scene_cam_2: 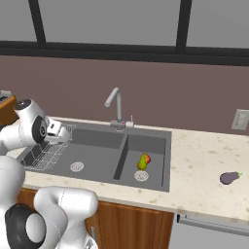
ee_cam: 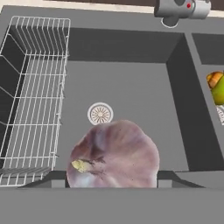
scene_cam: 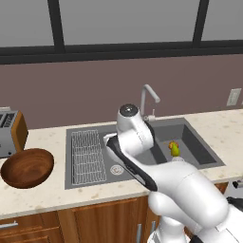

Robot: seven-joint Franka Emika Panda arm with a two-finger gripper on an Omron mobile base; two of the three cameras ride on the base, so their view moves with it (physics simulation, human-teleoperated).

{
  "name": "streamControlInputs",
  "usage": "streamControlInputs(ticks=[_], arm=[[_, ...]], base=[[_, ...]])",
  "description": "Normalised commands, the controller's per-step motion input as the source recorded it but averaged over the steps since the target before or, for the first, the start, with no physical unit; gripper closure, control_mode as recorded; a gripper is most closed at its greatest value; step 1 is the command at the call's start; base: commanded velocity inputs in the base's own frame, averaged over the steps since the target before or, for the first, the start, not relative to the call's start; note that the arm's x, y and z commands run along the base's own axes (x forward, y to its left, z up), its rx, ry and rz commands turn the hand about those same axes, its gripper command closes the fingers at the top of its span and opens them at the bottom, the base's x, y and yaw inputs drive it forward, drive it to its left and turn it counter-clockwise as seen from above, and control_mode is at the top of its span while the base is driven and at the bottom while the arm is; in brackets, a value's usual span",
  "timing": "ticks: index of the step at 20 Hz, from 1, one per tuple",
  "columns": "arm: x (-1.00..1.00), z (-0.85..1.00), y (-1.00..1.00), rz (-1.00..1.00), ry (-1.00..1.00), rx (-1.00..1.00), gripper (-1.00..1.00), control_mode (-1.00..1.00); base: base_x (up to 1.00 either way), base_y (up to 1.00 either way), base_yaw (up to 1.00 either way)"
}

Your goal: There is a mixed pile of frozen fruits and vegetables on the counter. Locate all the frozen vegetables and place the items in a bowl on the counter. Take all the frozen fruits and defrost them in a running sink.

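Observation:
My gripper (ee_cam: pixel 111 180) is shut on the pale whitish-pink bulb (ee_cam: pixel 113 153) and holds it above the large basin of the dark grey sink (ee_cam: pixel 131 87), near the round drain. In the right base view the hand (scene_cam_2: pixel 61 132) hangs over the wire rack side of the sink (scene_cam_2: pixel 97 151). The yellow-green pear-shaped fruit (scene_cam_2: pixel 142 162) (scene_cam: pixel 174 149) (ee_cam: pixel 218 89) and a separate reddish-orange fruit lie in the smaller basin. The purple eggplant (scene_cam_2: pixel 229 178) rests on the beige counter (scene_cam_2: pixel 199 170) to the right of the sink. The wooden bowl (scene_cam: pixel 27 167) sits on the counter to the sink's left.
A wire rack (ee_cam: pixel 35 87) (scene_cam: pixel 88 156) fills the left part of the large basin. The curved silver tap (scene_cam: pixel 148 97) (scene_cam_2: pixel 114 104) stands behind the sink. A toaster (scene_cam: pixel 9 133) is behind the bowl. My own arm (scene_cam: pixel 142 156) covers part of the sink.

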Motion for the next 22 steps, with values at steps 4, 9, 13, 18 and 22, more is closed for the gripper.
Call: streamControlInputs(ticks=[4,9,13,18,22], arm=[[0.00,0.11,0.38,0.02,0.12,0.05,1.00,-1.00],[-0.05,0.08,0.42,0.04,0.15,0.06,1.00,-1.00],[-0.05,0.08,0.43,0.06,0.17,0.05,1.00,-1.00],[-0.02,-0.04,0.41,0.06,0.11,0.02,1.00,-1.00],[0.00,-0.04,0.45,0.04,0.08,0.00,1.00,-1.00]], base=[[0.00,0.00,0.00],[0.00,0.00,0.00],[0.00,0.00,0.00],[0.00,0.00,0.00],[0.00,0.00,0.00]])
